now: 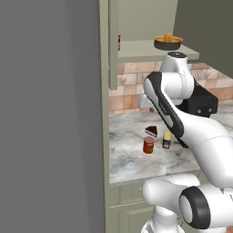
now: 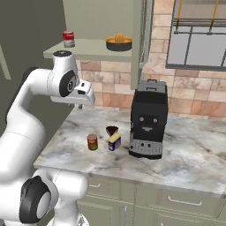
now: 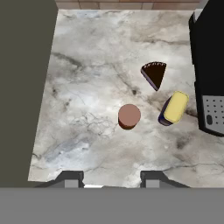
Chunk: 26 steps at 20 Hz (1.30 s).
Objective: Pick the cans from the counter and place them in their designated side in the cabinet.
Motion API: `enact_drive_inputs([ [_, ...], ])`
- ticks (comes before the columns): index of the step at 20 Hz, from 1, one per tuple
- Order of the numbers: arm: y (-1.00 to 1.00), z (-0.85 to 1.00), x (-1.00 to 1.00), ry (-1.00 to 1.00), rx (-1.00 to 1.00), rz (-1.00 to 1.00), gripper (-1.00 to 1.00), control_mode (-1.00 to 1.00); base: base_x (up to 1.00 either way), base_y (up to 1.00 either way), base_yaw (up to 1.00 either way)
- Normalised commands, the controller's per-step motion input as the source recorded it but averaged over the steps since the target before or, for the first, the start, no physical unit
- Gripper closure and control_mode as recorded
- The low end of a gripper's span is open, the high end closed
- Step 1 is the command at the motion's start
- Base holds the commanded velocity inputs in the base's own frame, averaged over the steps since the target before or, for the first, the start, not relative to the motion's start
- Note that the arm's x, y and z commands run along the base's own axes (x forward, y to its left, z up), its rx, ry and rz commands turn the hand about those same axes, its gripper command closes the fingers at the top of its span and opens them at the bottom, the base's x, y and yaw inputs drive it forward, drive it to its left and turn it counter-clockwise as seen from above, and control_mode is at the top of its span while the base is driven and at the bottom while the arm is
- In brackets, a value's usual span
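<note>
Two cans stand side by side on the marble counter (image 2: 190, 152): a red can (image 2: 92, 142) (image 1: 148, 145) (image 3: 129, 116) and a dark blue can with a yellow top (image 2: 114, 141) (image 1: 167, 139) (image 3: 174, 108). My gripper (image 3: 111, 180) hovers high above the counter and looks straight down on them. Its fingers stand apart, open, with nothing between them. The red can lies just ahead of the fingertips, and the blue one is to the right of it. Above the counter the olive cabinet (image 2: 101, 17) is open, showing its shelf (image 1: 136, 49).
A dark cake slice (image 3: 154, 73) lies just behind the cans. A black coffee machine (image 2: 148, 119) stands close to the right of the blue can. On the cabinet shelf sit a red-and-white can (image 2: 68, 38) at the left and an orange-and-black citrus juicer.
</note>
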Motion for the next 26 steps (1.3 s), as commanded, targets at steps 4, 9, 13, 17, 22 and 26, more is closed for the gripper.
enact_drive_inputs([
  [4, 0.0, 0.0, 0.0, 0.0, 0.0, 0.0, -1.0, -1.0, 0.0, 0.0, 0.0],
  [9, 0.0, -0.04, -0.02, 0.0, 0.0, 0.0, -1.0, -1.0, 0.0, 0.0, 0.0],
  [13, 0.0, -0.08, 0.0, 0.01, 0.0, 0.0, -1.0, -1.0, 0.0, 0.0, 0.0],
  [17, 0.0, -0.05, 0.0, 0.02, 0.0, 0.0, -1.0, -1.0, 0.0, 0.0, 0.0],
  [22, -0.01, -0.14, 0.0, 0.0, -0.02, 0.0, -1.0, -1.0, 0.0, 0.0, 0.0],
  [26, -0.03, -0.16, 0.0, 0.0, -0.03, 0.0, -1.0, -1.0, 0.0, 0.0, 0.0],
])
